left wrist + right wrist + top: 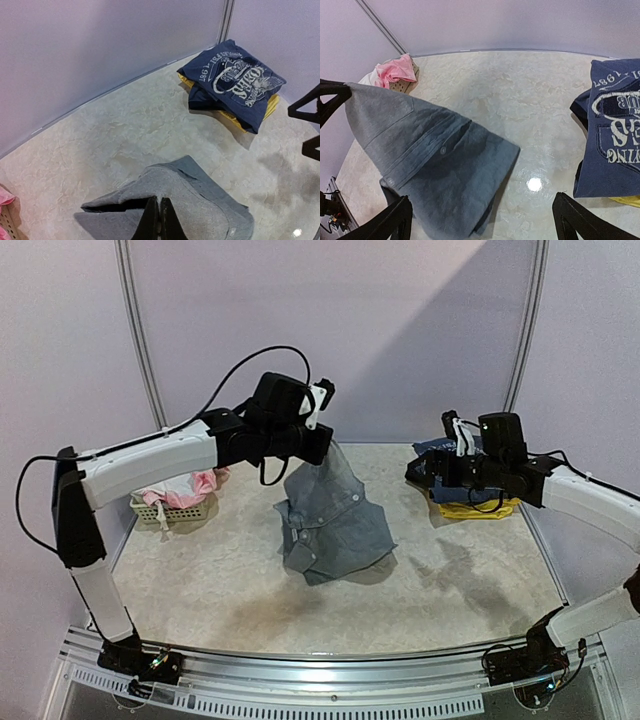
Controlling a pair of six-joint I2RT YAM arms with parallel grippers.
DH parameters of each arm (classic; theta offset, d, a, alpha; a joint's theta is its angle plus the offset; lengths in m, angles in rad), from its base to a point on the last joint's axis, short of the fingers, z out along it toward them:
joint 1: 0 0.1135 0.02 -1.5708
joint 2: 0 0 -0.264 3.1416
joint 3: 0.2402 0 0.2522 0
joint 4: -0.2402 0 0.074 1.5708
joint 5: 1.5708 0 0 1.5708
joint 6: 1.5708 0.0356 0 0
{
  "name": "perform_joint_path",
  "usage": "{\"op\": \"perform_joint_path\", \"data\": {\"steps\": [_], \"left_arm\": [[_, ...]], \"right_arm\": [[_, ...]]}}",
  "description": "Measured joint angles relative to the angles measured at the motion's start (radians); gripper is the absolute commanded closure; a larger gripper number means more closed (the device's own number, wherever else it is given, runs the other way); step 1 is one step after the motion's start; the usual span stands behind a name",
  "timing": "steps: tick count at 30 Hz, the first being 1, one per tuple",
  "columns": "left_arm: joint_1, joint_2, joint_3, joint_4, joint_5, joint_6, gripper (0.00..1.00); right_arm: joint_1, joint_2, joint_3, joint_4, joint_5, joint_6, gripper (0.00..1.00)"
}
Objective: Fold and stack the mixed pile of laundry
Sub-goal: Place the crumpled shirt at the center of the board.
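A grey shirt hangs in the middle of the tabletop (230, 580). The left fingers (151, 224) are shut tight on one top edge of the shirt and hold it up in the air. The cloth drops down from there like a little tent, and its low part lies bunched on the tabletop. A small round button shows on a band of the shirt. The right fingers (415, 472) are spread wide and hold nothing. They hang over the far right part of the tabletop, to the right of the shirt and apart from it. Just beside them, in the far right corner, a navy tee (235, 82) lies folded with its white print facing up. It rests on top of a yellow cloth (272, 107), which peeks out from under it. At the far left sits a basket (170, 510) with holes in its sides. A pink cloth (190, 485) lies in the basket and spills over its rim. The basket is well apart from the shirt.
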Motion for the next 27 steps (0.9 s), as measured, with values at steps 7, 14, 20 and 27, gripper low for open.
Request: {"op": "perform_joint_path", "data": {"steps": [7, 14, 20, 27], "left_arm": [[0.013, 0.274, 0.165, -0.069, 0.017, -0.033, 1.00], [0.020, 0.388, 0.203, -0.138, 0.088, -0.060, 0.05], [0.016, 0.203, 0.048, -0.136, 0.063, -0.069, 0.00], [0.039, -0.091, -0.115, -0.150, -0.047, -0.069, 0.03]], "right_arm": [[0.000, 0.025, -0.049, 0.017, -0.021, 0.024, 0.02], [0.000, 0.029, -0.056, 0.035, -0.042, 0.035, 0.02], [0.000, 0.032, -0.056, 0.047, -0.058, 0.035, 0.01], [0.000, 0.058, -0.056, 0.060, -0.074, 0.035, 0.01]]}}
